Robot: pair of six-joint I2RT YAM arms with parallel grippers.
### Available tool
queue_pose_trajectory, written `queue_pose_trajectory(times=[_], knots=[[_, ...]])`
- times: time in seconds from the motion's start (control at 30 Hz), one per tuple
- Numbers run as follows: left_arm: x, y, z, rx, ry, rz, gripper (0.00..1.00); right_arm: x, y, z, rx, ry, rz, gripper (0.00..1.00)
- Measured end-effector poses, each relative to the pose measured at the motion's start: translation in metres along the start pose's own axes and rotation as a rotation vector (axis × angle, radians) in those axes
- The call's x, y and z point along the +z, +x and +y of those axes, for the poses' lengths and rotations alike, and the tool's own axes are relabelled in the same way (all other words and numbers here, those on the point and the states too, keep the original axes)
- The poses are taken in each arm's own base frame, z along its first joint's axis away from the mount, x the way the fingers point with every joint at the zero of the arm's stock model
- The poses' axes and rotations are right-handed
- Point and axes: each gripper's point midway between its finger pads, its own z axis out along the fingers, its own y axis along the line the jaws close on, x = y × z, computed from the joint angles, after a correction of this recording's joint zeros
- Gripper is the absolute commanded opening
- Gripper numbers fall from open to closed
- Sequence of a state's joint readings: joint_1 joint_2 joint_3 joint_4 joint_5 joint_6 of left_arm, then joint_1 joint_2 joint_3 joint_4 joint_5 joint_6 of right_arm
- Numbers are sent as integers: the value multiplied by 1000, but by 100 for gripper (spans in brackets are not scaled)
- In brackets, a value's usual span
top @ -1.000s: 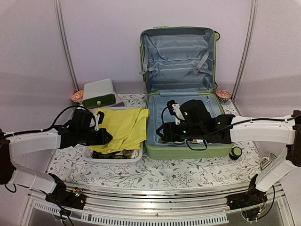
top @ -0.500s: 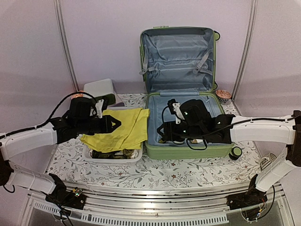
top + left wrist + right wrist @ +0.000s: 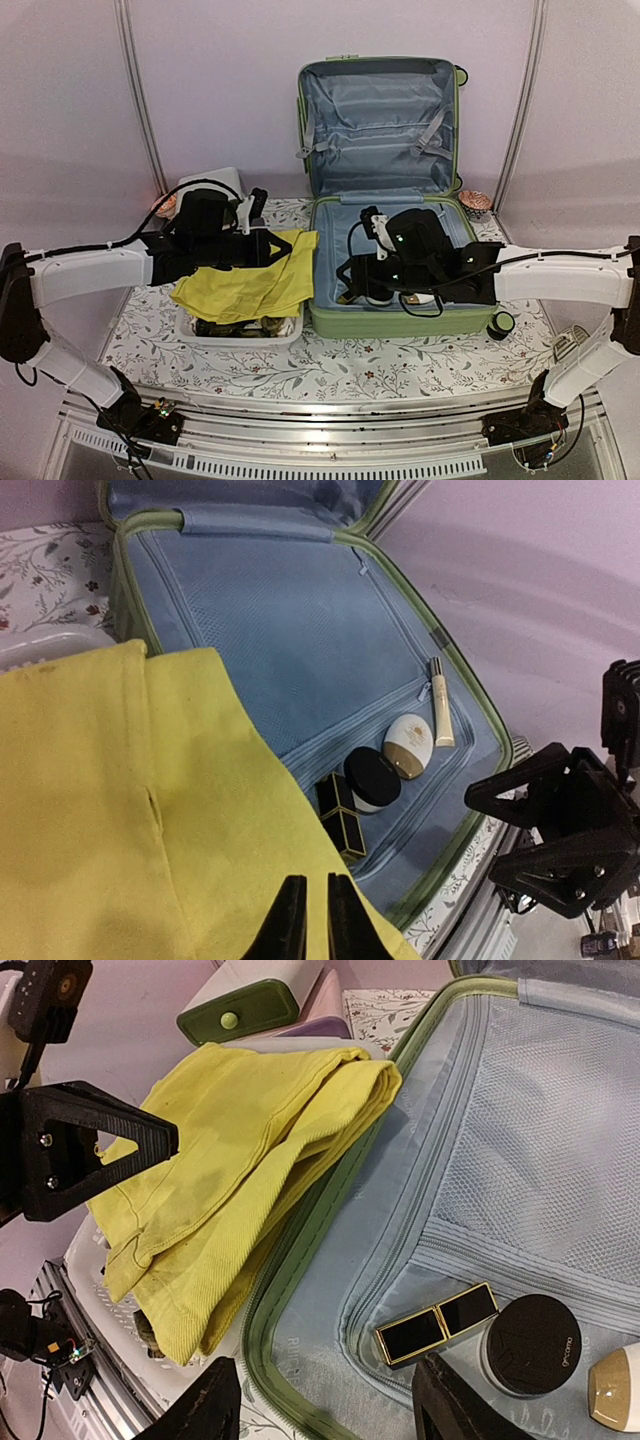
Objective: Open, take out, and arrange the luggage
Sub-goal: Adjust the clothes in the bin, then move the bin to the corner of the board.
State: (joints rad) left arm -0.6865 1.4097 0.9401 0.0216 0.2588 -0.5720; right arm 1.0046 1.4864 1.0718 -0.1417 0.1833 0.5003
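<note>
Flowered cloth is covering the worktop (image 3: 400, 375) where the luggage (image 3: 380, 100) is lying open. Left of it, the left tool (image 3: 317, 885) is hovering above a yellow cloth (image 3: 250, 285) over the basket (image 3: 240, 335), seemingly arranging it. The right tool (image 3: 330, 1380), spread, is hovering inside the luggage, likely waiting for the cosmetics (image 3: 525, 1345).

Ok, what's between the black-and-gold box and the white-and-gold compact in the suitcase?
A round black-lidded jar lies between the black-and-gold box and the white-and-gold compact, on the suitcase lining; the right wrist view shows it best.

Pale lilac walls (image 3: 220, 80) rise behind a table (image 3: 330, 375) with floral cloth.
</note>
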Motion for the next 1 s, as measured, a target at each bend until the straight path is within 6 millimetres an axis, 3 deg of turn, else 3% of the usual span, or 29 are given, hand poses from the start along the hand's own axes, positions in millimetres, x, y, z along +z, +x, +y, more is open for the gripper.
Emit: queue_pose_trajectory(times=[0.17, 0.4, 0.5, 0.7, 1.0], knots=[[-3, -8, 4, 6, -34, -38, 0, -4, -1, -3, 2, 9, -11, 61], [6, -3, 14, -9, -69, -18, 0, -3, 0, -6, 1, 20, -10, 61], [17, 8, 28, -23, -115, 15, 0, -3, 0, -6, 2, 20, -10, 61], [46, 50, 63, -81, -195, 138, 0, -3, 0, -7, 3, 21, -10, 61], [49, 58, 72, -96, -202, 111, 0, -3, 3, -8, 8, 25, -6, 61]])
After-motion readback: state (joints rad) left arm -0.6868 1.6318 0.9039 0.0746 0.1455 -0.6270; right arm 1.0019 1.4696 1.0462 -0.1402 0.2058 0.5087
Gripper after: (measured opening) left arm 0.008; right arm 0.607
